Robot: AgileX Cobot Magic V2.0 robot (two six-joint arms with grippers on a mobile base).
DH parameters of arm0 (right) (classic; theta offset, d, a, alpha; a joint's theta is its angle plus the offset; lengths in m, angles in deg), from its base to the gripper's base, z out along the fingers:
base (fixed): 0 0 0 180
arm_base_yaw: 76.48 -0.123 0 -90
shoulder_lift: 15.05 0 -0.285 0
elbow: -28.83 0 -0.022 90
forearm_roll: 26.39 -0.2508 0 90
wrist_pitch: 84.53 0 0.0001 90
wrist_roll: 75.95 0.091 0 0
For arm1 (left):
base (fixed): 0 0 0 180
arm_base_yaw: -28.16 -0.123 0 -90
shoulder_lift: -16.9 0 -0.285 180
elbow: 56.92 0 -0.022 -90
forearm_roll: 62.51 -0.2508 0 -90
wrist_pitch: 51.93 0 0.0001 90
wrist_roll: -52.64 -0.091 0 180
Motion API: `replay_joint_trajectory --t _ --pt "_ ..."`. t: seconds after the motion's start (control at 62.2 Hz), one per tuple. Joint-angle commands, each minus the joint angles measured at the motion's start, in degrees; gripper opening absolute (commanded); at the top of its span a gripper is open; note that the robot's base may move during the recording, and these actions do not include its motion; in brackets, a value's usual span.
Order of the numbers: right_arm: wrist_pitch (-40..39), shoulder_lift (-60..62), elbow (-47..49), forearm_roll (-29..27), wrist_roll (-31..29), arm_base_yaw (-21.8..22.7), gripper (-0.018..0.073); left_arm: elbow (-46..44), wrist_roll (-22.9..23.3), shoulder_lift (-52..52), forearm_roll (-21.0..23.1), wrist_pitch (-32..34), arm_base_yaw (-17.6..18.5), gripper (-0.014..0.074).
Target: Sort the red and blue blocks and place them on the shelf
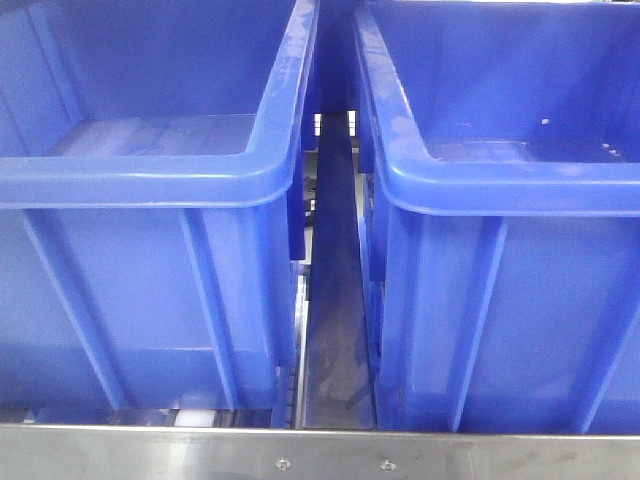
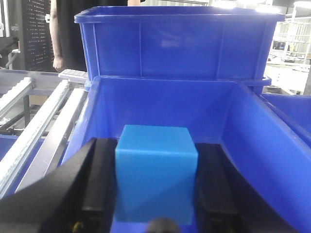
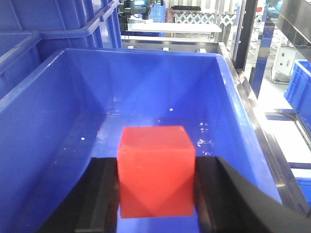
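The shelf (image 1: 150,452) is running across the bottom of the front view as a steel rail. In the left wrist view its white roller tracks (image 2: 39,126) are stretching away on the left. Two big blue bins are sitting on it side by side in the front view, the left bin (image 1: 150,180) and the right bin (image 1: 500,190). They are standing apart with a narrow gap between them, and neither arm is showing there.

In the left wrist view a near bin (image 2: 252,145) is lying open in front of the arm, with a far bin (image 2: 180,43) standing just behind it. A person (image 2: 65,34) in dark clothes is standing beyond the tracks. In the right wrist view a wide bin (image 3: 48,121) is opening in front of the arm, with a few white specks (image 3: 204,141) lying on its floor.

The left pincer (image 2: 156,194) is clamping the blue block (image 2: 156,165), its black fingers (image 2: 99,184) pressing on the block's two sides. The block is hanging in front of the near bin, clear of the bin's floor.

The right pincer (image 3: 156,194) is clamping the red block (image 3: 156,165) in the same way, fingers (image 3: 102,194) pressing on either side. The block is hanging in front of the wide bin, away from the specks.
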State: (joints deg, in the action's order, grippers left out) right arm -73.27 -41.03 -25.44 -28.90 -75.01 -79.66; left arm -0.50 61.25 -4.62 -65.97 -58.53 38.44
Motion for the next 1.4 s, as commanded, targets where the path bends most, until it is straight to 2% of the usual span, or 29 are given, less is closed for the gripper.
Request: replay_joint_trajectory --t 0.0,0.884,1.06,1.237,1.382 --pt "-5.3 -0.5 1.6 -0.1 -0.6 0.4 0.0350 -1.7 0.1 -0.5 0.3 5.3 0.0 0.0281" --pt "-6.5 -0.9 1.6 -0.2 -0.5 0.4 0.0355 -1.7 0.1 -1.2 0.3 6.6 0.0 0.0282" --pt "-9.8 -5.9 1.6 -0.2 -0.4 0.4 0.0355 -1.7 0.1 -7.4 4.2 12.9 0.0 0.0282" --pt "-21.0 -14.2 1.6 -0.2 -0.4 0.4 0.0353 -1.7 0.1 -18.6 4.3 19.2 0.0 0.0282" --pt "-26.5 -20.2 1.6 -0.2 -0.4 0.4 0.0353 -1.7 0.1 -27.1 4.3 25.7 0.0 0.0282"
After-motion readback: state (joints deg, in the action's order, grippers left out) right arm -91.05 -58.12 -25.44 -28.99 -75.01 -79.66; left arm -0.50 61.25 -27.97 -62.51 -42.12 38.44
